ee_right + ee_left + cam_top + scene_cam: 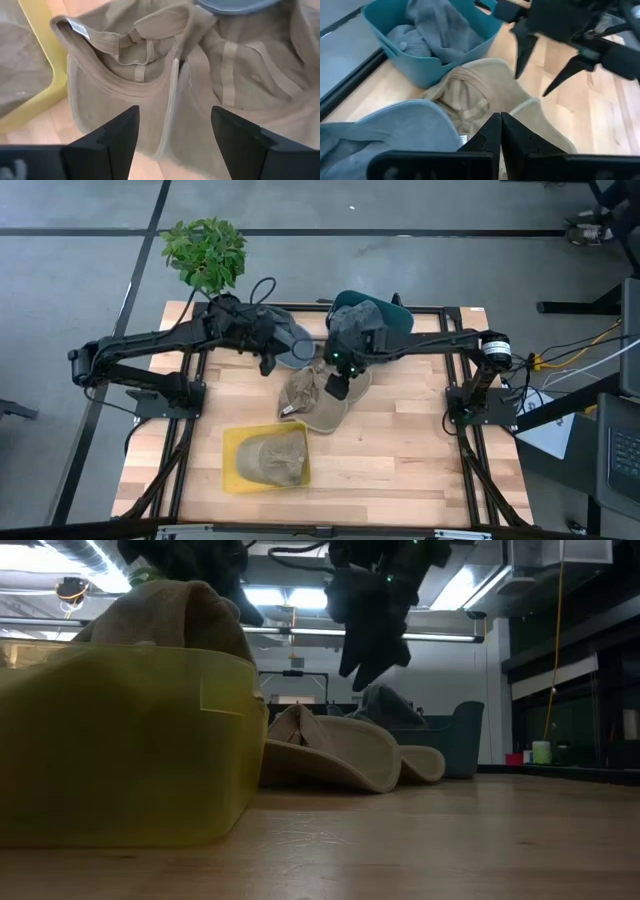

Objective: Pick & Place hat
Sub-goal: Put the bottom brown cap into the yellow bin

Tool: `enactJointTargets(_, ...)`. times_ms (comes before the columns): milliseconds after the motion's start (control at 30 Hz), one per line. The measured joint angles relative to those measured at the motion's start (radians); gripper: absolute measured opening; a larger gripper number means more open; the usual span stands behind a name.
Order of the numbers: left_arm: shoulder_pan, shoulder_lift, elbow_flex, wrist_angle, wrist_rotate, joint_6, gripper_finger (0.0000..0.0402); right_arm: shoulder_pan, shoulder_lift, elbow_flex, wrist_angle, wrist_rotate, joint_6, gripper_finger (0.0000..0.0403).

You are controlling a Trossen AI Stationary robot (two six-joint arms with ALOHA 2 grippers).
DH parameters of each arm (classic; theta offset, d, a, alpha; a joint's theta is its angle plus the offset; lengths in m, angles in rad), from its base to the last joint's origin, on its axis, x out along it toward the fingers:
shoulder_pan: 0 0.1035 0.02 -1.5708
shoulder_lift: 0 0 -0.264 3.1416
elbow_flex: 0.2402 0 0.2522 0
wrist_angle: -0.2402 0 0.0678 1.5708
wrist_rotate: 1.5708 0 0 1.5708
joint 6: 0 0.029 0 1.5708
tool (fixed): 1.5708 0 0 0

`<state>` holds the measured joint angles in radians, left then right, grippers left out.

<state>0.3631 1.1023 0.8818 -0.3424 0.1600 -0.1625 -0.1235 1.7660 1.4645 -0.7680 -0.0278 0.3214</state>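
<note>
Two tan hats lie crown-down and overlapping at the table's middle, their undersides showing. My right gripper hangs open above them, clear of the cloth in the low view. A grey hat lies on the table by the far edge. My left gripper hovers shut beside its brim, with nothing between its fingers. A yellow bin near the front edge holds another tan hat.
A teal bin at the far edge holds grey hats. A potted plant stands beyond the far left corner. Bare wood shows to the right of the tan hats and in front of them. The yellow bin fills the low view's left.
</note>
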Motion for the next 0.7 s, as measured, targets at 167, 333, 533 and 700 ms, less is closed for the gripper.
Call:
enactJointTargets(167, -0.05, 0.0, 0.0, 0.001, -0.002, -0.023, 0.0019, 0.01, 0.0, -0.083, 0.125, 0.001, -0.069, 0.0245)
enactJointTargets(333, -0.094, 0.0, 0.0, 0.005, 0.001, -0.089, 0.0049, 0.01, 0.0, -0.184, 0.256, 0.001, -0.099, 0.0245)
enactJointTargets(533, -0.142, 0.0, 0.0, 0.007, -0.009, -0.137, 0.0105, 0.01, 0.0, -0.287, 0.413, -0.061, -0.102, 0.0243)
enactJointTargets(700, -0.155, 0.0, 0.0, 0.007, -0.011, -0.161, 0.0141, 0.01, 0.0, -0.31, 0.449, -0.081, -0.098, 0.0203)
